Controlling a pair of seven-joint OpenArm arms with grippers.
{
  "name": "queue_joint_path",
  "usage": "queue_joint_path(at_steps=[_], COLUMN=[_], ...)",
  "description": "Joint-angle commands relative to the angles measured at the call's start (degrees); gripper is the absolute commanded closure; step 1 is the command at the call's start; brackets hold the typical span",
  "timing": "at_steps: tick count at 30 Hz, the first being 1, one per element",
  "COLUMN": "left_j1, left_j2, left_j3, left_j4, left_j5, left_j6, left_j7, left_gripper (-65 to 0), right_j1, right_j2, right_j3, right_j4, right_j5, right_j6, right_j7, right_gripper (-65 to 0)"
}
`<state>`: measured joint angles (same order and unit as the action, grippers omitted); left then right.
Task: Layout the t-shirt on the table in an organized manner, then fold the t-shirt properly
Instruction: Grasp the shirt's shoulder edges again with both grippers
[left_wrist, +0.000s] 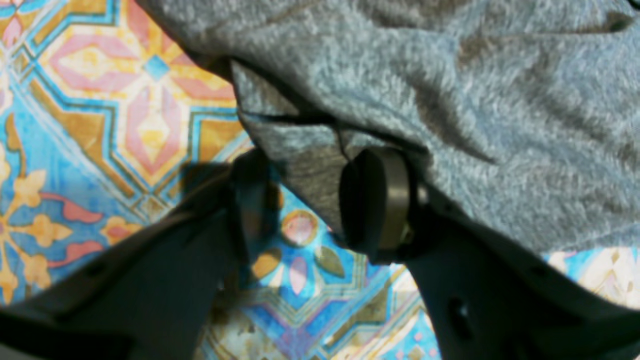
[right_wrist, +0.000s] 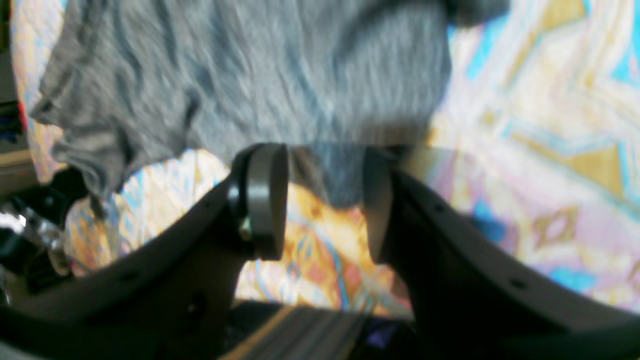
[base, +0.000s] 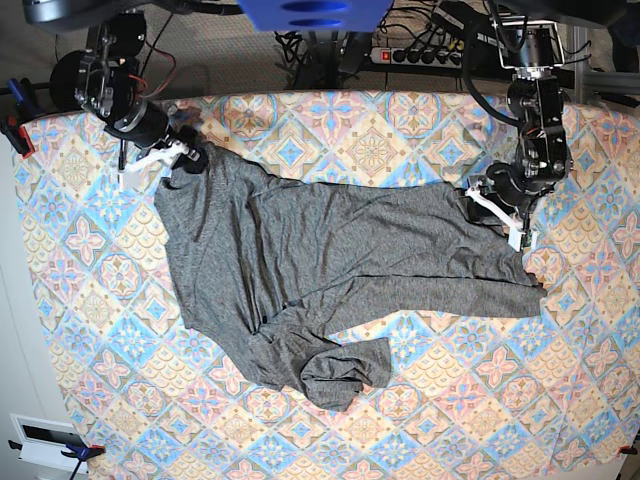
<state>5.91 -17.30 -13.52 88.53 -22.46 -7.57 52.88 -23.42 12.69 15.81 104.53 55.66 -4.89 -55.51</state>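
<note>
**Left wrist.** Found left gripper (left_wrist: 310, 160) spread above table (left_wrist: 100, 100), with t-shirt (left_wrist: 450, 100) hem hanging beside one pad and clear of the other. Judged a closing here likely to nip only a thin edge, or two layers at once, and slip on the pull. Lost the other finger to shadow.

**Right wrist.** Found right gripper (right_wrist: 325, 160) with jaws apart and a fold bridging the tips. Could tell, despite blur, it was not clamped. Judged an uneven pull liable to skew the cloth.

**Base.** Logged t-shirt across mid-table, reaching a robot-side corner, one end bunched toward the opposite edge. Feared dragging would deepen that bunch. Could not make out collar or jaw gaps.
</note>
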Motion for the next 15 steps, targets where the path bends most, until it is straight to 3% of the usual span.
queue_joint_path(at_steps=[1, 7, 15], left_j1=[-0.24, -0.24, -0.51], left_j2=[-0.68, -0.77, -0.59], left_j3=[-0.24, -0.24, -0.24], left_j4=[0.48, 0.48, 0.48], left_j5=[0.17, 0.17, -0.27], left_j6=[0.14, 0.14, 0.14], left_j7=[0.61, 0.61, 0.61], left_gripper=[-29.8, -29.8, -29.7], right_j1=[-0.18, -0.18, -0.18], right_j2=[0.63, 0.63, 0.45], right_j3=[0.41, 0.05, -0.03], right_j4=[-0.14, -4.62, -5.67], right_j5=[0.56, 0.56, 0.65], right_j6=[0.27, 0.27, 0.36], right_j7=[0.25, 4.74, 4.56], right_gripper=[-23.5, -23.5, -23.3])
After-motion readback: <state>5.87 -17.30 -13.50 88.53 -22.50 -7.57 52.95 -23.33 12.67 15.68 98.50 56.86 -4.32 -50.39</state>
